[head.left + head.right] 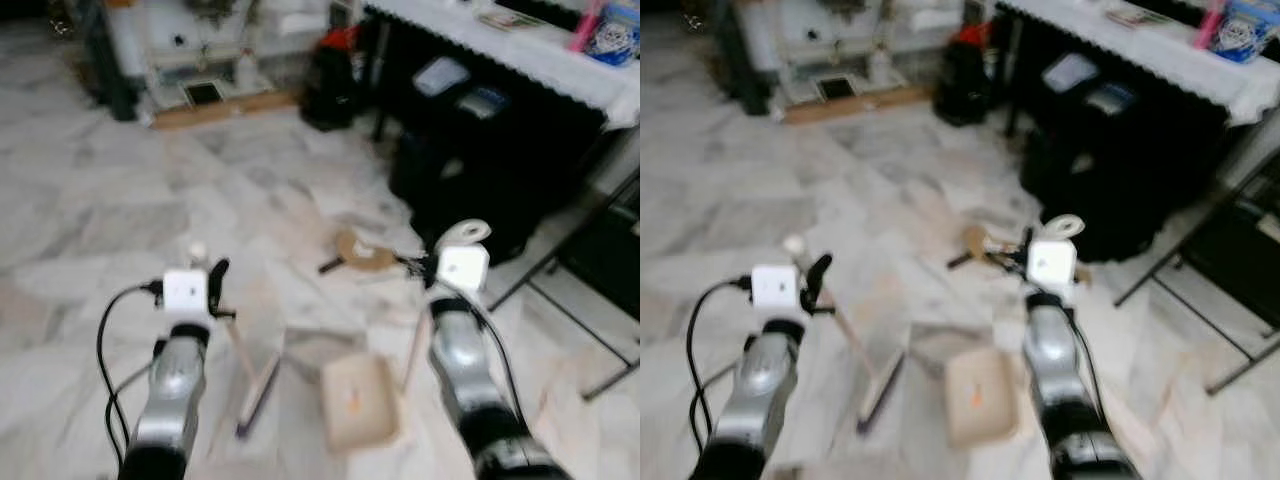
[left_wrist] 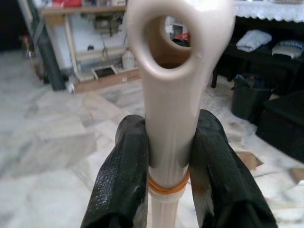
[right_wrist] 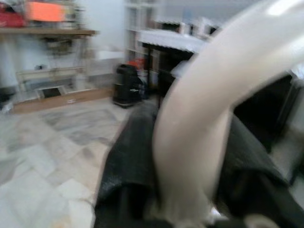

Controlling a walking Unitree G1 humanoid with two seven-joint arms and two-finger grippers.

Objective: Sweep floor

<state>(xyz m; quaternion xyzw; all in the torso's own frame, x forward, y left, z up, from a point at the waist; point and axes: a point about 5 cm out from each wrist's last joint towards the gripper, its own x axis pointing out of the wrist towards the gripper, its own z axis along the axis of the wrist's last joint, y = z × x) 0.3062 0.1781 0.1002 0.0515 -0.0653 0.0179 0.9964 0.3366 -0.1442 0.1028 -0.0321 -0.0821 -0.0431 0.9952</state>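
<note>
My left gripper (image 1: 214, 286) is shut on the beige broom handle (image 2: 168, 95), which has a hole at its top end. The handle slants down to the broom head (image 1: 256, 398) on the marble floor. My right gripper (image 1: 440, 262) is shut on the looped beige handle (image 3: 199, 118) of the dustpan. The dustpan (image 1: 358, 402) rests on the floor between my arms, with a small orange scrap inside. A brown flat piece of litter (image 1: 362, 250) with a dark stick lies on the floor just beyond both grippers.
A black table (image 1: 520, 45) with a white cloth stands at the right, with dark bins (image 1: 470, 150) under it. Thin black chair legs (image 1: 560, 300) cross the floor at far right. A low shelf (image 1: 210, 60) and a dark bag (image 1: 330, 80) stand at the back.
</note>
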